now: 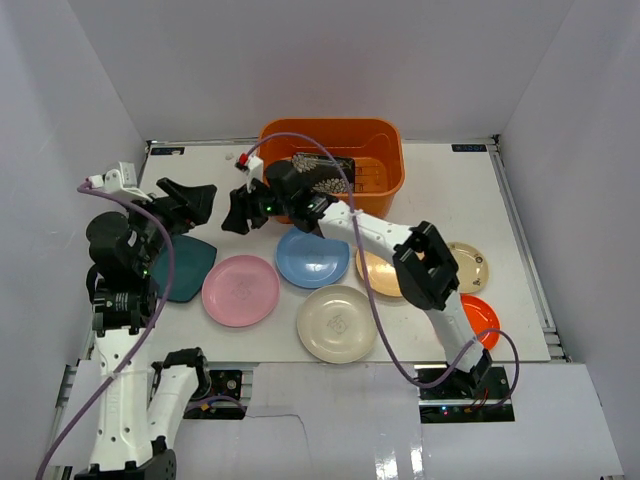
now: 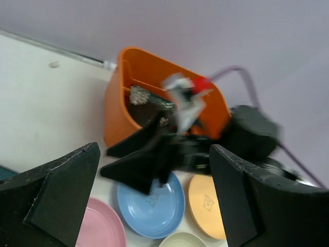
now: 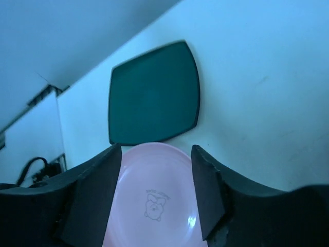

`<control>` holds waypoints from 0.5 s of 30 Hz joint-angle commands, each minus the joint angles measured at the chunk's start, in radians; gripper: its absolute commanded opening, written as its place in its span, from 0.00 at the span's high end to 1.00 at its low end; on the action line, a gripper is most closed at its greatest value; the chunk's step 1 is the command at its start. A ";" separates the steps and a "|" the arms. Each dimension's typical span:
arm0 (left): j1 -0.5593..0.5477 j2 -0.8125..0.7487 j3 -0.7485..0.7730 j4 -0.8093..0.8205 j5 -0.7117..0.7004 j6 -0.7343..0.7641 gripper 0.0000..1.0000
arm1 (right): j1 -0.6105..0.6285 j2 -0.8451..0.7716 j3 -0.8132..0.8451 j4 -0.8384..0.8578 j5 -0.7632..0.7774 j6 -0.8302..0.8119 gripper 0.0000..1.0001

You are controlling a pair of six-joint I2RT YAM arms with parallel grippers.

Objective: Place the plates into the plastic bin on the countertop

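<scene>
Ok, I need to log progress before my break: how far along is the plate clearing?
Barely started. Done: one dark patterned item, apparently a plate, lies in the plastic bin. In hand: nothing; the right gripper hangs open and empty beside the bin, and the left gripper is open too. Left: seven plates on the countertop: dark teal, pink, light blue, cream, tan, beige, orange.

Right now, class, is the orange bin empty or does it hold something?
Not empty: a dark patterned item lies inside the orange bin, seen in the overhead and left wrist views.
</scene>
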 commanded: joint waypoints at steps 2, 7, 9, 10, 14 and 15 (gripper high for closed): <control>-0.065 0.001 0.013 0.063 0.165 0.055 0.02 | 0.047 0.111 0.103 -0.001 0.034 0.049 0.30; -0.165 0.007 -0.012 0.145 0.257 0.108 0.02 | 0.077 0.220 0.167 0.026 0.109 0.130 0.26; -0.212 0.006 -0.013 0.165 0.276 0.137 0.02 | 0.078 0.273 0.204 0.025 0.150 0.151 0.26; -0.229 0.004 -0.016 0.168 0.277 0.146 0.02 | 0.078 0.289 0.217 0.029 0.161 0.170 0.26; -0.341 -0.002 -0.033 0.192 0.259 0.167 0.02 | 0.087 0.395 0.296 0.046 0.216 0.219 0.27; -0.360 -0.007 -0.039 0.198 0.251 0.169 0.02 | 0.094 0.410 0.322 0.052 0.224 0.223 0.27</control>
